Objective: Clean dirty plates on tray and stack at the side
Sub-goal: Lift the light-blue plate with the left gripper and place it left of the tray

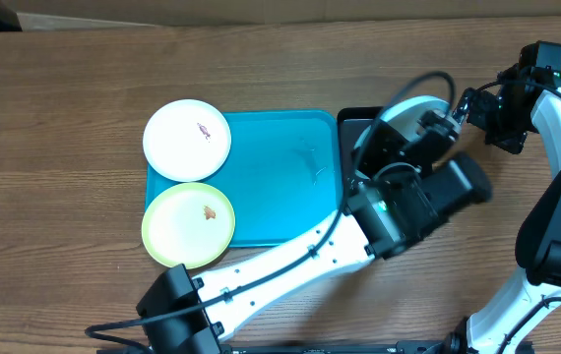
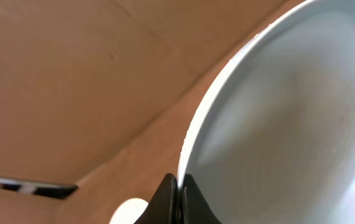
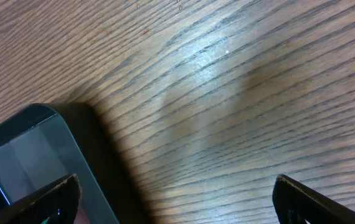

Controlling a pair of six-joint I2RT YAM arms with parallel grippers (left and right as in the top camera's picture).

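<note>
1. Plates on the tray come first. The white plate (image 1: pixel 187 140) lies at the far-left corner of the turquoise tray (image 1: pixel 280 187) and overhangs its rim. The yellow-green plate (image 1: pixel 188 224) lies at the near-left corner and overhangs in the same way. Each shows a small reddish-brown smear.
2. The third, a pale mint-blue plate (image 2: pixel 289 124), is off the turquoise tray. It is held up, tilted, over the black tray (image 1: pixel 352 122) just to the right.
3. The left tool (image 2: pixel 178 186) is pinched tight on that plate's rim, its two fingers nearly meeting with only the thin edge between them.
4. The right tool (image 3: pixel 176 186) hangs spread wide, holding nothing, above the wooden surface (image 3: pixel 240 93). A corner of the black tray sits beside one finger.
5. As a judgement on handling, the plates look like thin, stiff plastic: light enough for a rim pinch and unlikely to break. They are glossy, though, so one may pivot or slide in a two-finger grip if wiped hard.
6. The rim looks like the only sensible hold. The overhanging edges of the two plates on the tray would let a finger get underneath.
</note>
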